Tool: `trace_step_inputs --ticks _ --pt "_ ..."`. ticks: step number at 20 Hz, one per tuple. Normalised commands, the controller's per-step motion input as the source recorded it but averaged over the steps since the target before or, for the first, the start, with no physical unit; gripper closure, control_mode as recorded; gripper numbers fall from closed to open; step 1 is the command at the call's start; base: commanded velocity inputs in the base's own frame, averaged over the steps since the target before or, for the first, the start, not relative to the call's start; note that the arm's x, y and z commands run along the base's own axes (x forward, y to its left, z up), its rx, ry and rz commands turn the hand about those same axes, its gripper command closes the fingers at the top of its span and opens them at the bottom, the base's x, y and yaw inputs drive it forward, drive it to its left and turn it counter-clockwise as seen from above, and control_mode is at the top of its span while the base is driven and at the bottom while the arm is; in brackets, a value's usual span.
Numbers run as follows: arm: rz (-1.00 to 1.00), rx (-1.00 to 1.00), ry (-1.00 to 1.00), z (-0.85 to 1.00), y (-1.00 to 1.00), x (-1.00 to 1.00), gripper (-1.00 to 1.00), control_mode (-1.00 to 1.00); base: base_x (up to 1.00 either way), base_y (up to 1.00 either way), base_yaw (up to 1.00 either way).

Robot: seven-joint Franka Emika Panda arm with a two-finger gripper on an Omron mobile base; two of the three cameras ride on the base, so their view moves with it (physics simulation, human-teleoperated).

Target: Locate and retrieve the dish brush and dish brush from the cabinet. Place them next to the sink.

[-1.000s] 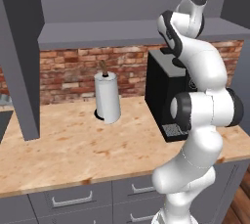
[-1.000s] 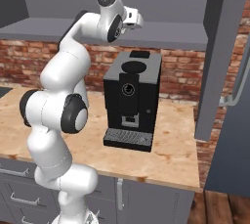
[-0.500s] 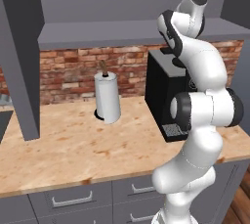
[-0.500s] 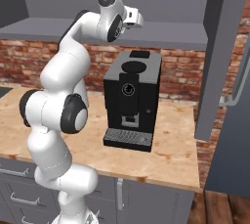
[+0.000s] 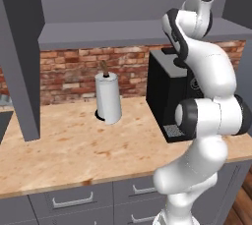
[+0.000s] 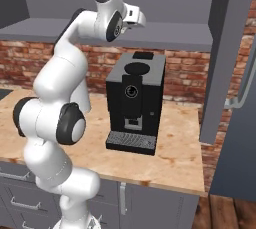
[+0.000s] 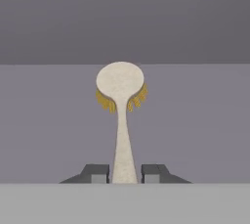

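I see my gripper (image 7: 125,173) open around the handle of the cream dish brush (image 7: 121,115), which lies on the grey cabinet shelf (image 7: 195,120), head pointing away.

A: Where do the two base cameras sit?

B: Behind the arm (image 5: 206,86), one on each side, looking forward and down over the wooden counter (image 5: 74,145). Both take in the black coffee machine (image 6: 135,100), the brick wall (image 5: 69,71) and the grey cabinet shelf (image 6: 165,35).

A: And the hand camera?

B: Close in, looking along the cabinet shelf toward its back wall.
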Motion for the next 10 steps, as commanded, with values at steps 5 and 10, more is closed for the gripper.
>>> trace_step_inputs --ticks 5,10 --pt "-0.09 0.02 0.0 0.05 0.08 -0.61 1.0 -1.0 0.0 0.0 0.0" --pt "-0.09 0.07 0.0 0.06 0.09 -0.88 1.0 -1.0 0.0 0.0 0.0"
